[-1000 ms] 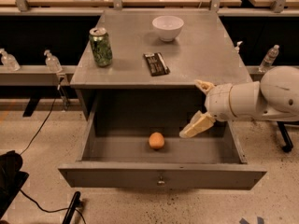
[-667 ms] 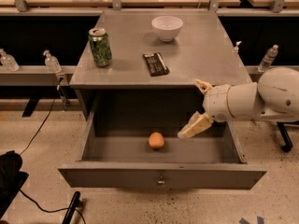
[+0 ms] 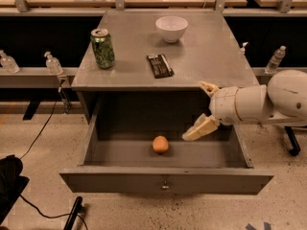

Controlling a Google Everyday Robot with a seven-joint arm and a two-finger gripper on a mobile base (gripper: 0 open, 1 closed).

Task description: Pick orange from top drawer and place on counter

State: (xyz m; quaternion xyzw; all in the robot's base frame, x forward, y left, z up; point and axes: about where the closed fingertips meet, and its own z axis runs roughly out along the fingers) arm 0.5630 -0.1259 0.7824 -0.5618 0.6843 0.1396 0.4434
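The top drawer point(image 3: 165, 180) is pulled wide open below the counter point(image 3: 201, 56). The orange point(image 3: 160, 144) lies on the drawer floor near the middle, toward the front. My gripper point(image 3: 202, 109) reaches in from the right over the drawer's right part. It is open and empty. One cream finger point(image 3: 199, 130) points down-left into the drawer and its tip is a short way right of the orange. The other finger point(image 3: 208, 86) sits at the counter's front edge. Nothing touches the orange.
On the counter stand a green can point(image 3: 103, 48) at the left, a white bowl point(image 3: 171, 28) at the back and a dark snack bar point(image 3: 160, 65) in the middle. Small bottles point(image 3: 53, 63) stand on ledges at both sides. Cables point(image 3: 38, 133) lie on the floor at the left.
The gripper has closed very slightly over the drawer. The orange and the things on the counter have not moved.
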